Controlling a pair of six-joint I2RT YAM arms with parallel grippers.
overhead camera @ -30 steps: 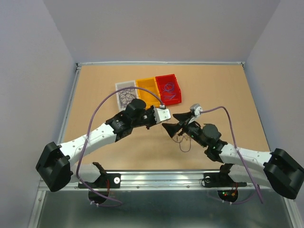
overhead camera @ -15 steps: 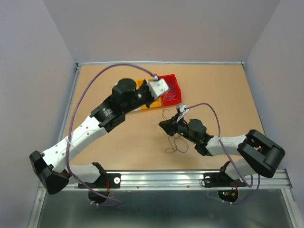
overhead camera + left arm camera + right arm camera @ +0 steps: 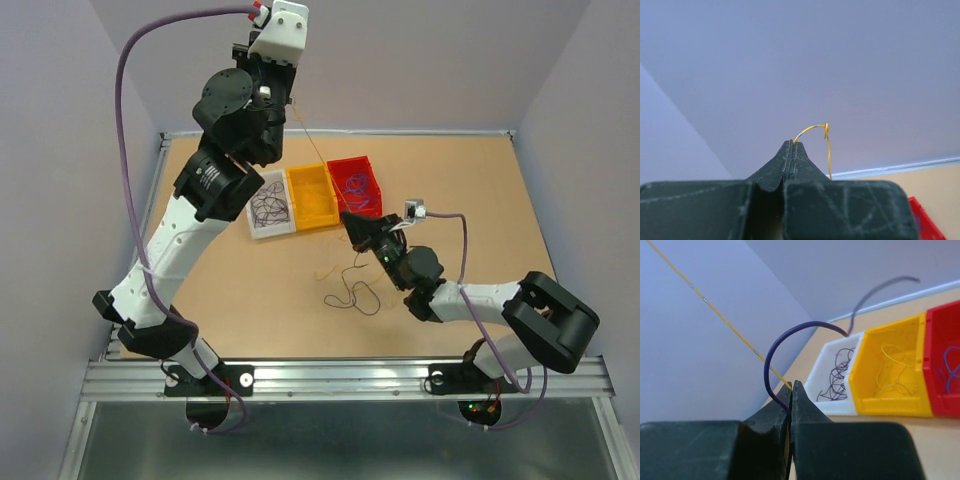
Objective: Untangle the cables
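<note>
My left gripper [image 3: 283,92] is raised high above the back of the table, shut on the end of a thin yellow cable [image 3: 828,150]. That yellow cable [image 3: 318,160] runs taut down to my right gripper [image 3: 351,222], which is held well above the table in front of the bins. In the right wrist view the right gripper [image 3: 792,384] is shut on the yellow cable [image 3: 715,310] and on a purple cable [image 3: 790,329] that arcs up from its jaws. A dark loop of cables [image 3: 352,296] and a short yellow piece [image 3: 322,270] lie on the table below.
Three bins stand side by side at mid-table: a white bin [image 3: 249,190] holding dark wires, a yellow bin [image 3: 311,172] with yellow wires, and a red bin [image 3: 352,163] with purple wires. Both arm bases sit at the near edge.
The left arm has risen from over the bins to high above the table, drawing the yellow cable taut. The right gripper has shut and shifted toward the bins; the loose loop slid left.
</note>
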